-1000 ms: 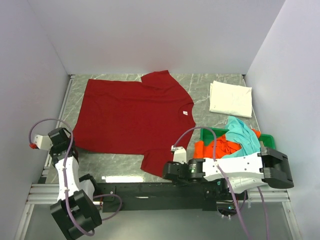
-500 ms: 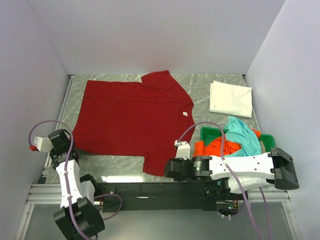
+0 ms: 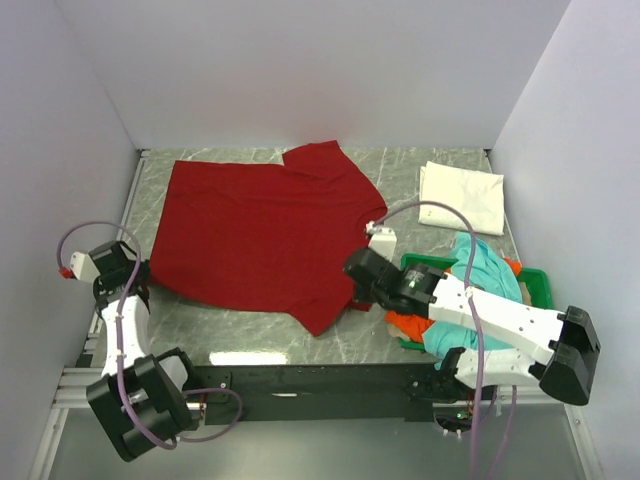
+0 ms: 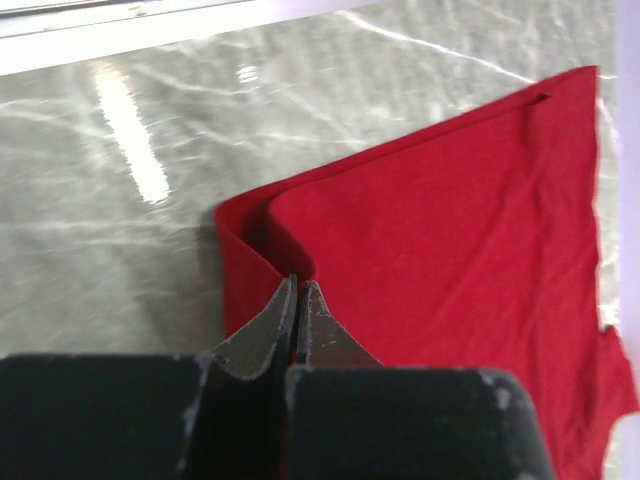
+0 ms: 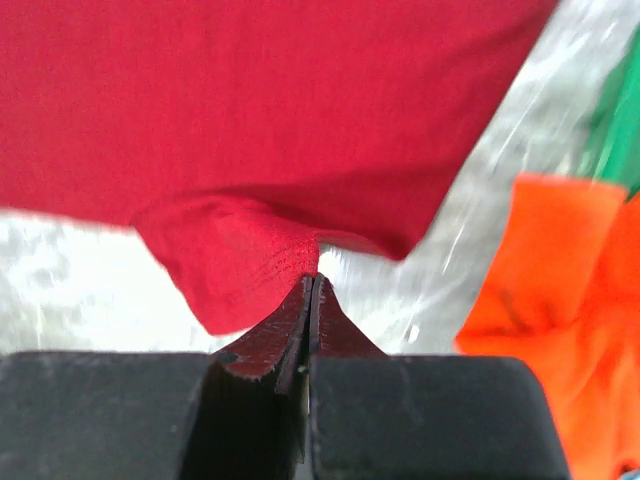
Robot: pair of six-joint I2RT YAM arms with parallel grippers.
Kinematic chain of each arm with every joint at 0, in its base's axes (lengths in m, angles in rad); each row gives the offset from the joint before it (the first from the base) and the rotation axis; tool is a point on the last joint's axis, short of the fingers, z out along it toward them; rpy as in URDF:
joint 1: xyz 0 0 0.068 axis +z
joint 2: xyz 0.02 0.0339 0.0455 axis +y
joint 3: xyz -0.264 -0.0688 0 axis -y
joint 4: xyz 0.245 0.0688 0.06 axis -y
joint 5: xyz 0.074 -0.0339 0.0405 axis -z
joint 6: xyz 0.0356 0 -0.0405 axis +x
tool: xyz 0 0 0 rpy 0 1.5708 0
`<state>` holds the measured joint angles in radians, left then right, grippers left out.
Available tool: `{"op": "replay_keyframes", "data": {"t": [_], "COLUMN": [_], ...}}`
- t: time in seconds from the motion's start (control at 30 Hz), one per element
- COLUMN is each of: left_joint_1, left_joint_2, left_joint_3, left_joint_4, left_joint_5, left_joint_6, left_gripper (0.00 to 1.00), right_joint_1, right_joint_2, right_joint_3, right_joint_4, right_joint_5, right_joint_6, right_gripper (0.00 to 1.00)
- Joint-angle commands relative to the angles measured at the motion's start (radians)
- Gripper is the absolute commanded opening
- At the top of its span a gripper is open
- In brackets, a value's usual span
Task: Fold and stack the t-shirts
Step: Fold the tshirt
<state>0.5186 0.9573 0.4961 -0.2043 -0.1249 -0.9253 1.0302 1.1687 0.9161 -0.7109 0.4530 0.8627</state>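
**Left arm** – rises from its base at the near-left corner and runs along the table's left edge, wrist turned in toward the cloth. Left gripper (image 4: 298, 287): fingers pressed together, pinching a raised fold at the near-left corner of the dark red t-shirt (image 3: 262, 232).

**Right arm** – stretched from the near-right corner away and leftward, passing over the green tray (image 3: 536, 277). Right gripper (image 5: 312, 282): fingers clamped on a bunched bit of the same shirt's near-right edge, by the sleeve.

**Dark red t-shirt** – spread across the left and middle of the table, collar to the right, near edge drawn into a point.

**White t-shirt** (image 3: 461, 197) – folded, at the far right of the table.

**Teal t-shirt** (image 3: 487, 264) and **orange t-shirt** (image 3: 412, 322) – crumpled together in the tray, spilling over its rim.

**Table** (image 3: 400, 172) – grey-green marbled top, glossy, with a light streak near the front edge.

**Room** – plain pale walls on three sides.
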Motion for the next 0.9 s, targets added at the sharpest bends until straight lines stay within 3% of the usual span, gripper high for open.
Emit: {"op": "replay_keyframes", "data": {"t": [0.0,0.37,0.87], "left_joint_1": [0.003,-0.015,-0.129], "left_joint_2": [0.035,0.234,0.512], "left_joint_3": [0.064,0.162,0.372], "left_joint_4": [0.083,0.195,0.259], "left_joint_5": [0.053,0.117,0.076], "left_joint_6": [0.013,0.0,0.026], "left_gripper": [0.01,0.01,0.01], "right_joint_1": [-0.091,-0.335,-0.487], "right_joint_2": [0.034,0.297,0.592], "right_joint_3": [0.081,0.331,0.624], "right_joint_4": [0.088,0.149,0.103], "right_joint_5": [-0.02,-0.119,-0.155], "right_joint_6": [-0.148,-0.344,-0.458], "right_gripper": [0.0,0.0,0.0]}}
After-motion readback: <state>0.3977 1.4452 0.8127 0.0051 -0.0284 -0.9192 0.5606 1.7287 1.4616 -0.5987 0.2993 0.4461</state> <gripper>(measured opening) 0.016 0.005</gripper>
